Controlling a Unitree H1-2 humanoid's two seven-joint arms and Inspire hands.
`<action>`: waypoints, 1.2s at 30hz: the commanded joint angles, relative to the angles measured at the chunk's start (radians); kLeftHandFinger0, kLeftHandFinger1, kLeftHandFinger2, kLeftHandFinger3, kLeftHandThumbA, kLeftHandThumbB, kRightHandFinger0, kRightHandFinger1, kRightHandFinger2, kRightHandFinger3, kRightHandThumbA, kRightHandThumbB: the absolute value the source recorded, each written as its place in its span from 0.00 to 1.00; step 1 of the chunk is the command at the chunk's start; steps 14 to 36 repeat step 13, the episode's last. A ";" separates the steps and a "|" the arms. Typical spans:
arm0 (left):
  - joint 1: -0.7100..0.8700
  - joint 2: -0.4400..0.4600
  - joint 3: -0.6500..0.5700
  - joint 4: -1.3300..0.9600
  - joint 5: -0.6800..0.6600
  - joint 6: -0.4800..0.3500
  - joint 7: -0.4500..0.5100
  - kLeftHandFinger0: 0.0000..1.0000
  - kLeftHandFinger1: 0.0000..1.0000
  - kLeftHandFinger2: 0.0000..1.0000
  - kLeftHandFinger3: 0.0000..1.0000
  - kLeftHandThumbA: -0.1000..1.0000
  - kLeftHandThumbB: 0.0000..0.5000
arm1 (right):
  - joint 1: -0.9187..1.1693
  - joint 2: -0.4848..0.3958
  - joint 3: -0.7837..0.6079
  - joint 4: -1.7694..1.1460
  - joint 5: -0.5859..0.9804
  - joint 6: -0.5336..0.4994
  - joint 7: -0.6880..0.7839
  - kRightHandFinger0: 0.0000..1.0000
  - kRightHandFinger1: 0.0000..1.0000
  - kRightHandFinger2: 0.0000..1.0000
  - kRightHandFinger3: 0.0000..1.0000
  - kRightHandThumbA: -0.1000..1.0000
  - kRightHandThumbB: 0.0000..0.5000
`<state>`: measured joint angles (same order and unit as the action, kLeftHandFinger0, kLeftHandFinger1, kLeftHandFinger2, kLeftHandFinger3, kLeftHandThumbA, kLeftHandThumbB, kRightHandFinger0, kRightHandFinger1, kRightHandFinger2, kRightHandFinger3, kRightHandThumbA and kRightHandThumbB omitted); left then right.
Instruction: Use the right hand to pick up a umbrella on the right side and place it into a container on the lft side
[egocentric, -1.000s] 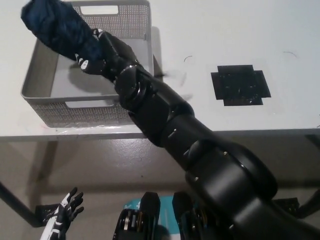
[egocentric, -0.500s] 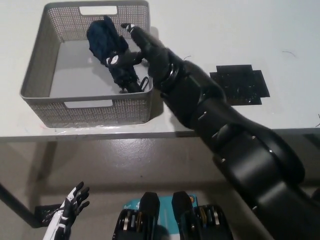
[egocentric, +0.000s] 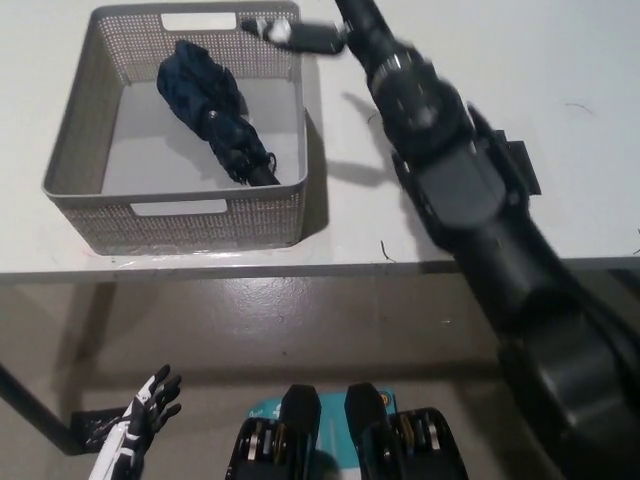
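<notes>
A folded dark blue umbrella (egocentric: 212, 118) lies slantwise inside the grey mesh basket (egocentric: 70, 150) at the table's left, its handle end toward the basket's front right corner. My black right hand (egocentric: 300, 33) is raised above the basket's back right rim, open, blurred, holding nothing and apart from the umbrella. The black right arm (egocentric: 450, 170) stretches up across the table from the bottom right. My white left hand (egocentric: 140, 420) rests low at the bottom left, below the table, with its fingers spread.
A black cross-shaped mark (egocentric: 515, 165) on the white table (egocentric: 560, 60) is mostly hidden behind the right arm. The table's front edge (egocentric: 250, 270) runs across the middle, with floor below it.
The right hand let go of the umbrella, which now lies in the basket. The hand lifted and drew back toward the basket's far right rim.
</notes>
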<state>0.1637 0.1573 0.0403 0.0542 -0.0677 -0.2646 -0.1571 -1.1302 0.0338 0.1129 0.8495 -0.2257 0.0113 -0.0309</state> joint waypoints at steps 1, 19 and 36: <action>0.015 0.026 0.016 -0.026 -0.027 -0.004 -0.009 1.00 1.00 1.00 1.00 1.00 0.41 | 0.573 -0.159 -0.131 -1.134 0.402 0.018 0.168 1.00 1.00 1.00 1.00 1.00 0.73; 0.006 0.023 0.025 0.005 -0.008 -0.013 0.010 1.00 1.00 1.00 1.00 1.00 0.43 | 1.093 -0.158 -0.064 -1.237 0.481 -0.205 0.161 1.00 1.00 1.00 1.00 1.00 0.82; 0.006 0.023 0.025 0.005 -0.008 -0.013 0.010 1.00 1.00 1.00 1.00 1.00 0.43 | 1.093 -0.158 -0.064 -1.237 0.481 -0.205 0.161 1.00 1.00 1.00 1.00 1.00 0.82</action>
